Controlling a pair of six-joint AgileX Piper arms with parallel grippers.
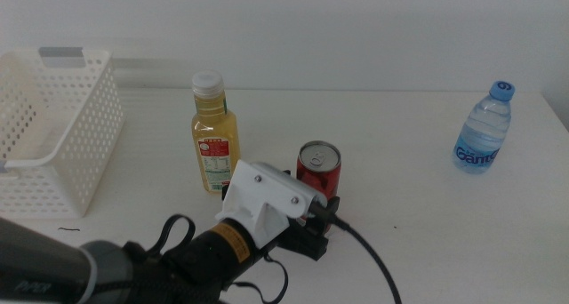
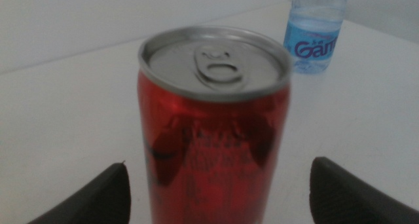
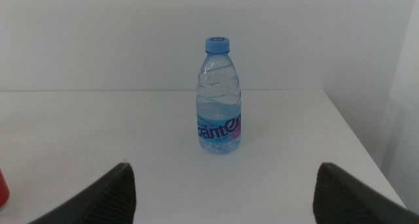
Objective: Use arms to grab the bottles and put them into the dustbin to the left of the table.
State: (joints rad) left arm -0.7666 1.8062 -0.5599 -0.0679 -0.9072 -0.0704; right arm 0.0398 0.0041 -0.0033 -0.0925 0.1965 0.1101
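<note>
A plain white wall (image 1: 356, 28) stands behind the white tabletop (image 1: 418, 215). The light is soft and even, throwing only faint shadows. A few small dark scuffs mark the tabletop's near side.

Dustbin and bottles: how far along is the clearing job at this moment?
Nothing is done yet: the dustbin looks empty. In hand: the left pincer is open around the red can, not closed on it. Left: the juice bottle and water bottle stand untouched; the right pincer faces the water bottle, open, well short of it.
</note>
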